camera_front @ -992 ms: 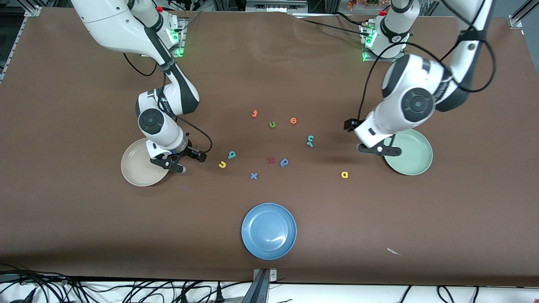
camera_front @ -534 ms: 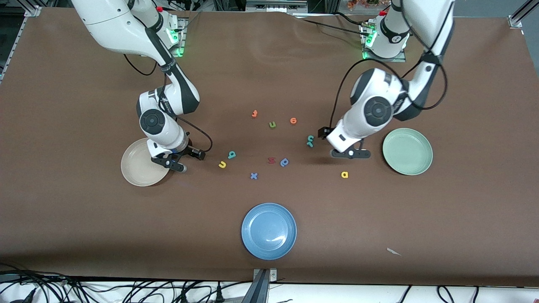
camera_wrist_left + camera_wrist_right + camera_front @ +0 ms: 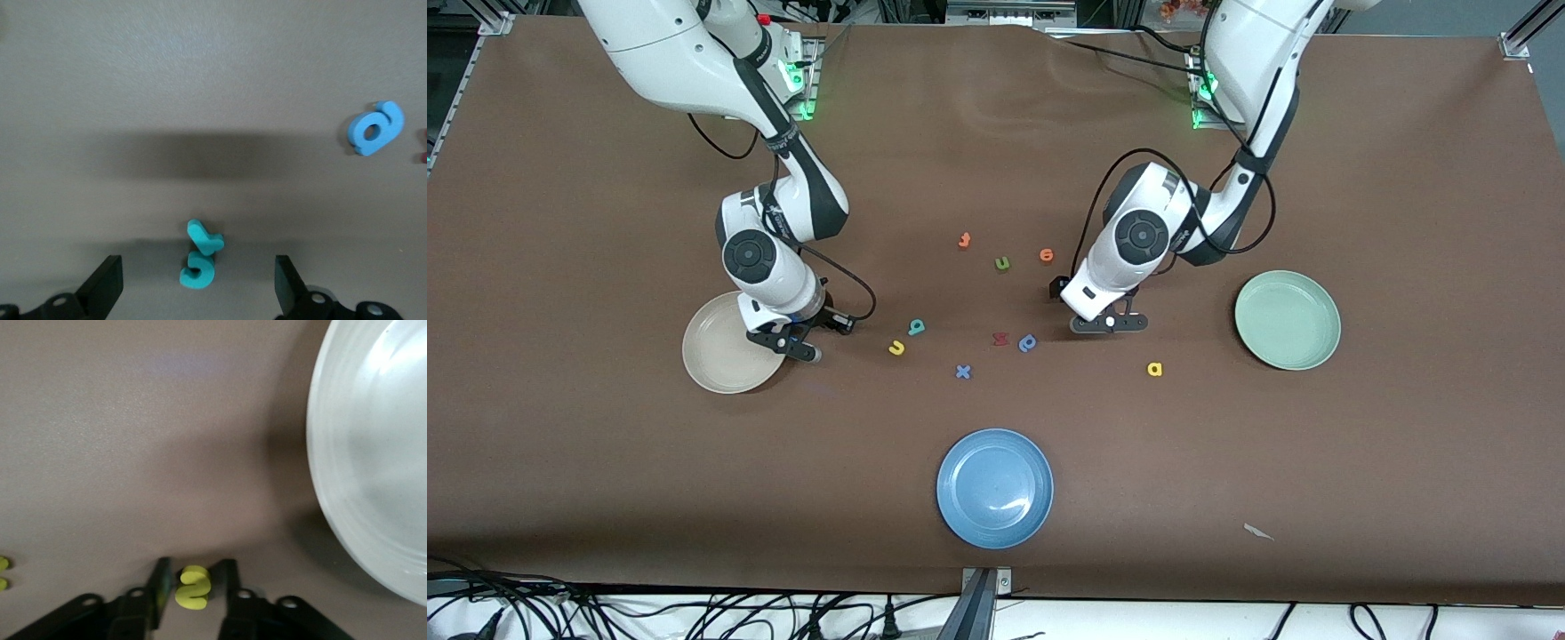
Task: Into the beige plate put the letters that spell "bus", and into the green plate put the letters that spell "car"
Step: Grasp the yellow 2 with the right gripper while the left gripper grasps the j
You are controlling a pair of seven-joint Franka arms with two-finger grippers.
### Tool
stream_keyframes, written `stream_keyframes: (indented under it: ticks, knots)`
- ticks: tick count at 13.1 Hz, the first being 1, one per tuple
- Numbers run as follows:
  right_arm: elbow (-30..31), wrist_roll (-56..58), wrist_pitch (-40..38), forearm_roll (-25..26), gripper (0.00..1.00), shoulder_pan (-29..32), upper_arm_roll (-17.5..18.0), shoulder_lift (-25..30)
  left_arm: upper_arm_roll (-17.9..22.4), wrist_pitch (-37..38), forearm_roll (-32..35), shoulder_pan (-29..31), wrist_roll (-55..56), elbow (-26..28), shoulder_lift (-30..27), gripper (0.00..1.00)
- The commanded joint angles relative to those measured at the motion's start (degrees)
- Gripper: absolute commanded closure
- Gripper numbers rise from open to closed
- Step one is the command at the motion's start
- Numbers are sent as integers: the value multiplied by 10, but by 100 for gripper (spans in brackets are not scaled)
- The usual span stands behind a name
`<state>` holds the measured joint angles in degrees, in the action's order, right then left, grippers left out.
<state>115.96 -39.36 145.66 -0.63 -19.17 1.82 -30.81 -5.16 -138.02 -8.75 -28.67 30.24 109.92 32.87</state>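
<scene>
The right gripper (image 3: 195,572) is closing around the yellow "s" (image 3: 193,588), just beside the rim of the beige plate (image 3: 710,360), while the left gripper (image 3: 197,268) hangs wide open over the teal "r" (image 3: 204,237) and teal "c" (image 3: 197,272), which touch each other, well apart from the green plate (image 3: 1287,320).

A robotics lab, plainly: two white arms (image 3: 783,222) bolted to a table (image 3: 1405,444) under brown sheeting, aluminium framing (image 3: 996,13) along its edge, and cables (image 3: 694,613) (a real tangle) spilling beside it.
</scene>
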Motion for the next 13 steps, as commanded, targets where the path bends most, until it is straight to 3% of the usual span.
stream_keyframes:
  ticks: [1,4,8,11,13]
  knots:
    - [9,-2,9,-8,82,-2,3,2,15,-9,-14,-19,0,-8,20,0]
    - [5,2,4,-7,96,-2,3,8,23,-9,-14,-27,0,-9,29,1]
    - [-13,7,-37,-3,96,-1,1,26,23,-9,-14,-27,1,-11,30,7]
    - [-70,22,-137,3,96,2,-4,41,23,-9,-12,-27,1,-12,30,27]
    - [-104,77,-200,3,95,3,-35,44,23,-9,-11,-27,1,-14,30,28]
